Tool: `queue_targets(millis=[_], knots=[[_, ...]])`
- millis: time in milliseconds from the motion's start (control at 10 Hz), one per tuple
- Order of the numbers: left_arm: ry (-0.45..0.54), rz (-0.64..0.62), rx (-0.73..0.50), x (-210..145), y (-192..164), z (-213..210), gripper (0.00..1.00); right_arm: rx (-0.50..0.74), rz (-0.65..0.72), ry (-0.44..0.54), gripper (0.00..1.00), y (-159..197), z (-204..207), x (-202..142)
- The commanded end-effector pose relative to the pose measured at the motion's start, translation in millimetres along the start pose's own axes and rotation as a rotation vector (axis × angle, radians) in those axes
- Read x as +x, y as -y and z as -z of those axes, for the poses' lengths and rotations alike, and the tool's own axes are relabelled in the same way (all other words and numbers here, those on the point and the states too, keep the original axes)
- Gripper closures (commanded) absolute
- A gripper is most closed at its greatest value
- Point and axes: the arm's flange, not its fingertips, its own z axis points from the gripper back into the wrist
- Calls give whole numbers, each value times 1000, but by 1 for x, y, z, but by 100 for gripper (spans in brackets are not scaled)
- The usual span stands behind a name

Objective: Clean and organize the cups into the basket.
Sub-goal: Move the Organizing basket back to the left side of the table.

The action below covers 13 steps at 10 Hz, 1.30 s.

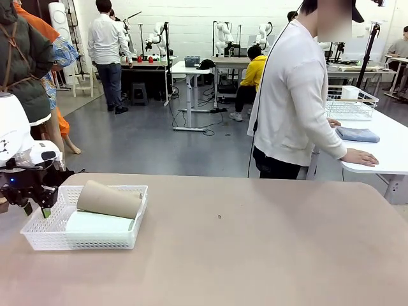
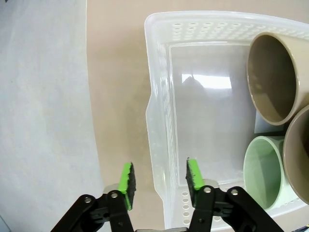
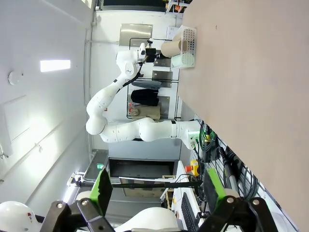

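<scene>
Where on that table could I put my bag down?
The table is bare from the basket across to its right edge and near side. It is crowded at the left end: the basket holds the cups, and the left claw straddles its wall.

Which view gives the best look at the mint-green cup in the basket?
The left wrist view: the mint-green cup shows its open mouth close up, beside tan cups. The front view shows its side, lying under a tan cup. The right wrist view shows it small and far off.
</scene>
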Motion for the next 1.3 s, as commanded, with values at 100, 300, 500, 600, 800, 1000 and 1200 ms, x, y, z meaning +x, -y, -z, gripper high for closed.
queue_targets(millis=[100, 300, 500, 600, 800, 1000, 1200], knots=[[11, -4, 38, -2, -5, -1, 0, 2, -14, 15, 0, 2, 2, 1], [3, -8, 49, -1, -6, -1, 0, 2, -14, 15, 0, 2, 2, 1], [14, -30, 40, -4, -6, -9, 0, 2, -14, 15, 0, 2, 2, 1], [53, -52, 20, -10, -5, -25, 0, 2, -14, 15, 0, 2, 2, 1], [171, -57, 19, -36, -2, -70, 0, 2, -14, 15, 0, 2, 2, 1], [248, -27, 62, -74, 8, -103, 0, 2, -14, 15, 0, 2, 2, 1], [229, -22, 55, -84, 11, -108, 0, 2, -14, 15, 0, 2, 2, 1]])
